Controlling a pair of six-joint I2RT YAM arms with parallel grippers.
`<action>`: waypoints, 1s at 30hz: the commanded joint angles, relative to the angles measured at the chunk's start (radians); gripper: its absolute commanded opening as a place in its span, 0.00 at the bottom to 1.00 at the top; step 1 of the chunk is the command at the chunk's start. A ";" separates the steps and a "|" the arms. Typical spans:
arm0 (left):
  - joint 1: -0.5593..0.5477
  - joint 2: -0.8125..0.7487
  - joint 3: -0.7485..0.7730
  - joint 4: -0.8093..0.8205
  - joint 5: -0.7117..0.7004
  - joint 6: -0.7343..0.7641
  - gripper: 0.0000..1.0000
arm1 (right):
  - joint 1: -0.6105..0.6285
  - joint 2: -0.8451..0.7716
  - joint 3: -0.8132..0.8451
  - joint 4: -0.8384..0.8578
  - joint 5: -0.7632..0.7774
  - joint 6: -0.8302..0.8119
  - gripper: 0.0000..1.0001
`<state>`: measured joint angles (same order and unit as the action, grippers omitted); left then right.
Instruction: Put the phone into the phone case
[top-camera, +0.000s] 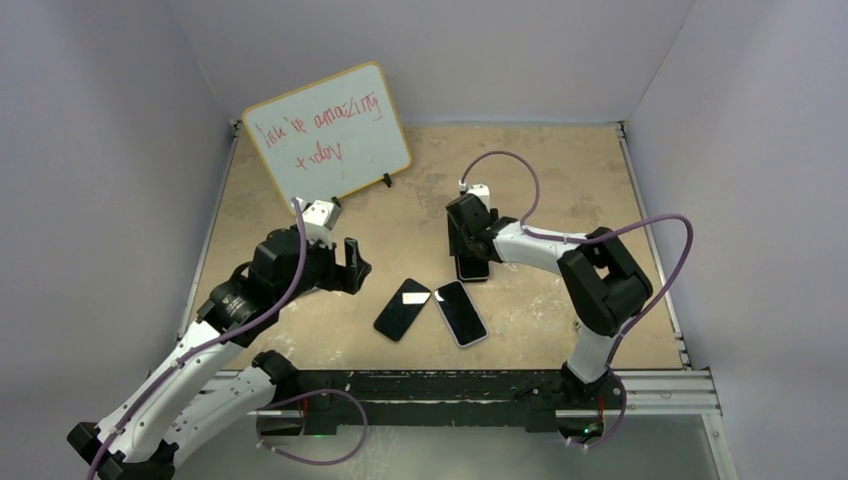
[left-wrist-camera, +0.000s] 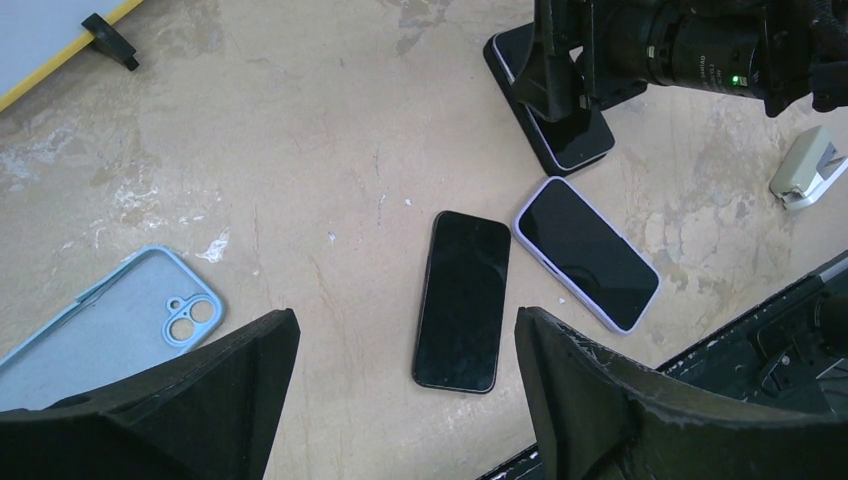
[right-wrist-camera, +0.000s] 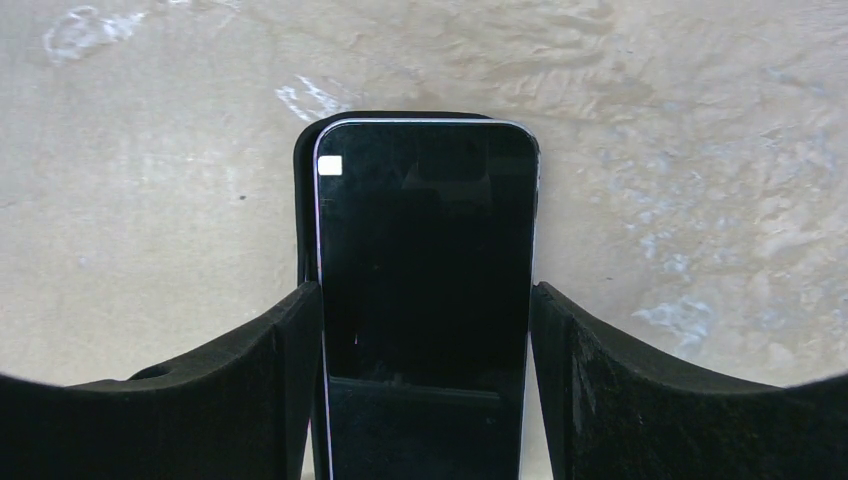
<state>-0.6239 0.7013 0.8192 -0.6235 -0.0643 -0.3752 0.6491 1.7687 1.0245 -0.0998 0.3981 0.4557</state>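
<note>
The phone (right-wrist-camera: 425, 200) was a slim slab with a dark, blank screen, a thin pale rim and a small white square reflected near its top left corner. It lay face up on the black case (right-wrist-camera: 304, 200), right of the table's (top-camera: 540, 170) middle. The case's rim showed along the phone's left side and top, so the two were not squarely lined up. Whether the phone was seated in the case could not be told. The right gripper (right-wrist-camera: 425, 310) pinched the phone, one finger against each long edge.

The phone's near end was cut off in the right wrist view. From above, the gripper covered most of it, leaving only its near end showing.

The left gripper (left-wrist-camera: 405, 320) hung spread wide with nothing between its fingers. Below it lay a bare phone (left-wrist-camera: 462, 300), just beside a lilac phone (left-wrist-camera: 585, 255). A blue case (left-wrist-camera: 100, 335), inner side up, lay well to their left, partly hidden by a finger and cut by the frame edge. From above it was hidden under the left arm.

A small grey-white thing (left-wrist-camera: 805, 165) at the left wrist view's edge was hard to identify. The red writing on the whiteboard (top-camera: 328, 130) was only partly readable.
</note>
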 joint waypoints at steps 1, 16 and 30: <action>0.003 0.010 0.001 0.020 0.002 -0.012 0.83 | 0.038 0.010 0.078 0.000 -0.134 0.098 0.70; 0.004 0.218 -0.027 0.203 0.186 -0.105 0.79 | -0.056 -0.170 0.004 -0.101 -0.229 0.023 0.82; 0.004 0.640 -0.098 0.714 0.290 -0.305 0.58 | -0.253 -0.205 -0.161 0.086 -0.564 0.012 0.55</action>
<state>-0.6239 1.2770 0.7357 -0.1383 0.2070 -0.5938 0.4152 1.5764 0.8898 -0.1135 -0.0364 0.4667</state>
